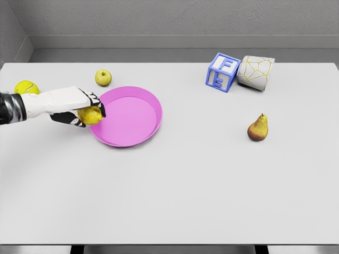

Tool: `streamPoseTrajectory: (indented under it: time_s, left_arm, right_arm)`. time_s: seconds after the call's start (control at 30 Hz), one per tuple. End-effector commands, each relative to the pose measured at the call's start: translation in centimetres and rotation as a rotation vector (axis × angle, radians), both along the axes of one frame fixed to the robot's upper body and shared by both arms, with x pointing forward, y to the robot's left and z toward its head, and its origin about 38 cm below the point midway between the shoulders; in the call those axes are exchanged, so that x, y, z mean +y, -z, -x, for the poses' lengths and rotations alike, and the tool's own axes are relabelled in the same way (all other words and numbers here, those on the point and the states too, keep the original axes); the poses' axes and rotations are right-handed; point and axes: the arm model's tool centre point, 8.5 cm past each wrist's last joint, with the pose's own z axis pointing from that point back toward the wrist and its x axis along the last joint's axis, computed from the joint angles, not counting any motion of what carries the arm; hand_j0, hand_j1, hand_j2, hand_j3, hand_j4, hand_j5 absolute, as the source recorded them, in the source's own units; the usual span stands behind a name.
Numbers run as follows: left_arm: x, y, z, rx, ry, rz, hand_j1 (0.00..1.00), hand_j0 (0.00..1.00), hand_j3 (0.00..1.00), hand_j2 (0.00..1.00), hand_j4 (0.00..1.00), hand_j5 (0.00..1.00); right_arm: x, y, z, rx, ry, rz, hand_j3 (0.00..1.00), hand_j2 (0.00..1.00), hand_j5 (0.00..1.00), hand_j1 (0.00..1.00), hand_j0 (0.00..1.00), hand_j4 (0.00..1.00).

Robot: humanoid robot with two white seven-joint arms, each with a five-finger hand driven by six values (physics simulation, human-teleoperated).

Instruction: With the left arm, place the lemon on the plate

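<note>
Head view, contents by size: white table [175, 190]; pink plate [139, 132], left of centre; left hand [74, 106], its arm entering from the left edge, fingers closed around the lemon [91, 115], which sits at the plate's left rim — whether it is over the rim or just outside cannot be told. Far right of the table: a grey cup [255, 73] with yellow crack lines lying on its side, touching a blue-and-white letter block [222, 72]. Smaller items — a pear [258, 128] upright, well right of the plate; a yellow-green apple [103, 78] beyond the plate; a tennis ball [25, 87] beside the forearm.
</note>
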Motion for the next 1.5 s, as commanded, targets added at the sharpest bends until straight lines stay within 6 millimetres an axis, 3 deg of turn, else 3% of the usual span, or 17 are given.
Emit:
streamPoseTrajectory:
  time_s: [0.0,0.53,0.6,0.87,0.97,1.0,1.03,1.13,1.2,1.23,1.47]
  left_arm:
    - [-1.3,0.4,-0.2,0.005,0.016,0.027,0.50,0.50,0.50,0.50,0.50,0.50]
    - [-5.1,0.9,-0.7,-0.002,0.068,0.081,0.51,0.51,0.51,0.51,0.51,0.51]
    - [-5.1,1.0,-0.8,-0.002,0.066,0.080,0.95,0.95,0.95,0.95,0.95,0.95]
    - [-4.7,0.3,-1.0,-0.019,0.056,0.078,1.00,1.00,1.00,1.00,1.00,1.00]
    - [-2.7,-2.4,-1.8,-0.082,0.004,0.100,1.00,1.00,1.00,1.00,1.00,1.00]
    - [0.1,-2.9,-2.0,-0.088,-0.063,0.103,1.00,1.00,1.00,1.00,1.00,1.00]
    - [1.5,-3.0,-2.2,-0.087,-0.100,0.105,1.00,1.00,1.00,1.00,1.00,1.00]
    - [7.0,-0.9,-3.1,-0.018,-0.275,0.136,1.00,1.00,1.00,1.00,1.00,1.00]
    - [10.2,1.2,-2.2,0.024,-0.378,0.176,1.00,1.00,1.00,1.00,1.00,1.00]
    - [10.9,1.5,-1.7,0.027,-0.399,0.188,1.00,1.00,1.00,1.00,1.00,1.00]
    - [11.0,1.8,-1.4,0.032,-0.402,0.203,1.00,1.00,1.00,1.00,1.00,1.00]
  right_arm:
    - [0.0,0.0,0.0,0.000,0.000,0.001,1.00,1.00,1.00,1.00,1.00,1.00]
    - [0.0,0.0,0.0,0.000,0.000,-0.001,1.00,1.00,1.00,1.00,1.00,1.00]
    - [0.0,0.0,0.0,0.000,0.000,-0.001,1.00,1.00,1.00,1.00,1.00,1.00]
    - [0.0,0.0,0.0,0.000,0.000,0.001,1.00,1.00,1.00,1.00,1.00,1.00]
    - [0.0,0.0,0.0,-0.001,0.000,0.001,1.00,1.00,1.00,1.00,1.00,1.00]
    - [0.0,0.0,0.0,-0.001,0.000,0.001,1.00,1.00,1.00,1.00,1.00,1.00]
    - [0.0,0.0,0.0,0.000,0.000,-0.001,1.00,1.00,1.00,1.00,1.00,1.00]
    - [0.0,0.0,0.0,0.000,0.000,0.001,1.00,1.00,1.00,1.00,1.00,1.00]
    - [0.0,0.0,0.0,-0.001,0.000,0.001,1.00,1.00,1.00,1.00,1.00,1.00]
    - [0.0,0.0,0.0,0.000,0.000,0.001,1.00,1.00,1.00,1.00,1.00,1.00]
    - [0.0,0.0,0.0,0.000,0.000,0.001,1.00,1.00,1.00,1.00,1.00,1.00]
